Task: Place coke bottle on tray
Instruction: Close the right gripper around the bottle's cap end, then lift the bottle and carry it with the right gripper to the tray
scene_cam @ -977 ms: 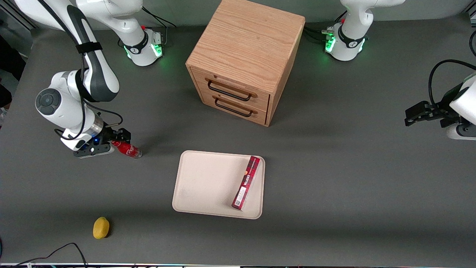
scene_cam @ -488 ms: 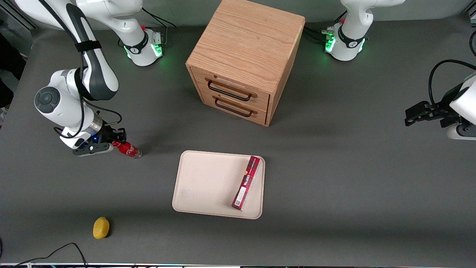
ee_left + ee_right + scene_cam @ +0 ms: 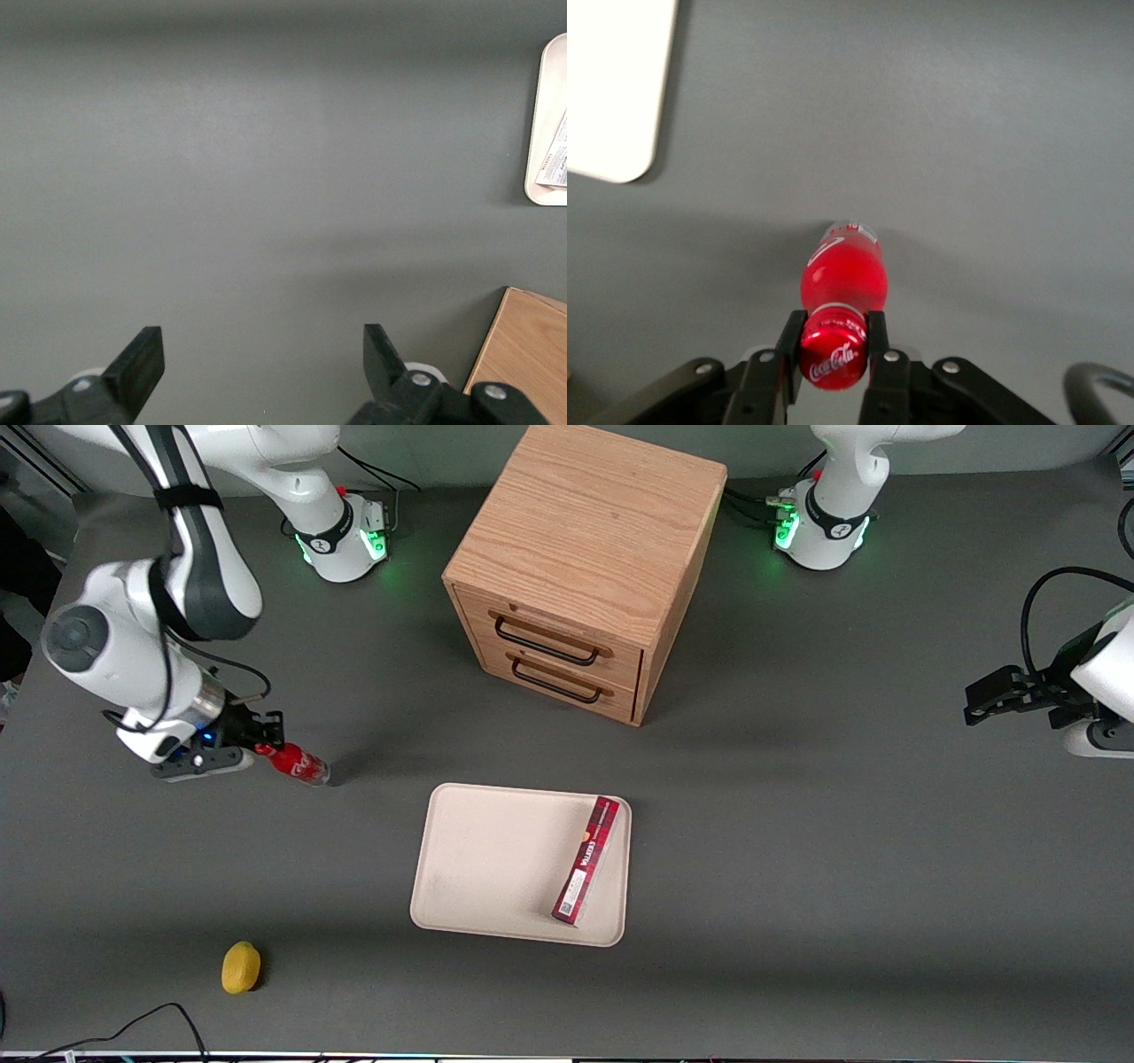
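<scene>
Raised gripper (image 3: 263,749), clamping coke bottle (image 3: 298,765) cap

A wooden two-drawer cabinet (image 3: 585,576) stands on the dark grey table (image 3: 842,850)

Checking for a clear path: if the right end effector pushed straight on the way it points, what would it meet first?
Probably only bare table. The end effector, shut on the coke bottle, points past the tray.
</scene>
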Available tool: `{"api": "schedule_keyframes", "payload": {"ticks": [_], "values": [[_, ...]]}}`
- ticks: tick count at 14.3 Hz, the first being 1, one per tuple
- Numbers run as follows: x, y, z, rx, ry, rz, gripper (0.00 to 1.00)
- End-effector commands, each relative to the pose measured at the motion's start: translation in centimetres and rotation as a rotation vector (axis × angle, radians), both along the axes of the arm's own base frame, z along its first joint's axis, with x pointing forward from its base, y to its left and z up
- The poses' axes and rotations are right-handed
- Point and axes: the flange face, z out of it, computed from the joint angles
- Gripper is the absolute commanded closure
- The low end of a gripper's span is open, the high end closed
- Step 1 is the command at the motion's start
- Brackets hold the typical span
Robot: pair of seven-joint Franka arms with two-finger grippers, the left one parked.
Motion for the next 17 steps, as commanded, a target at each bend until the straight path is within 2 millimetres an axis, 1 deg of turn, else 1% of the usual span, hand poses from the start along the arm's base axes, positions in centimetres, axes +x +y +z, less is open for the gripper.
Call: {"api": "schedule_keyframes", "payload": {"ticks": [1,2,3,4,5,6,7,8,9,10,11,12,13,14,15,17], "values": [[-0.1,-0.5,10.8,-0.024,0.027,0.002,1.00],[0.2,-0.6,14.3,-0.038,0.048,0.000,1.00],[0.6,-0.4,17.3,-0.043,0.055,-0.006,1.00],[1.2,-0.2,20.0,-0.045,0.057,-0.010,1.00],[1.8,-0.1,22.3,-0.050,0.079,-0.013,1.00],[2.6,0.1,23.4,-0.058,0.102,-0.015,1.00],[3.7,0.4,23.5,-0.065,0.121,-0.017,1.00],[4.8,0.8,22.9,-0.071,0.129,-0.040,1.00],[5.9,1.5,21.5,-0.078,0.146,-0.083,1.00],[7.2,4.4,19.7,-0.087,0.155,-0.090,1.00],[9.1,7.6,17.7,-0.102,0.150,-0.120,1.00],[11.0,10.7,15.6,-0.113,0.128,-0.176,1.00],[12.4,14.4,13.6,-0.119,0.095,-0.223,1.00],[13.7,17.5,11.5,-0.111,0.057,-0.267,1.00],[14.9,19.4,9.0,-0.099,0.027,-0.306,1.00],[16.4,22.6,6.1,-0.039,-0.041,-0.353,1.00]]}}
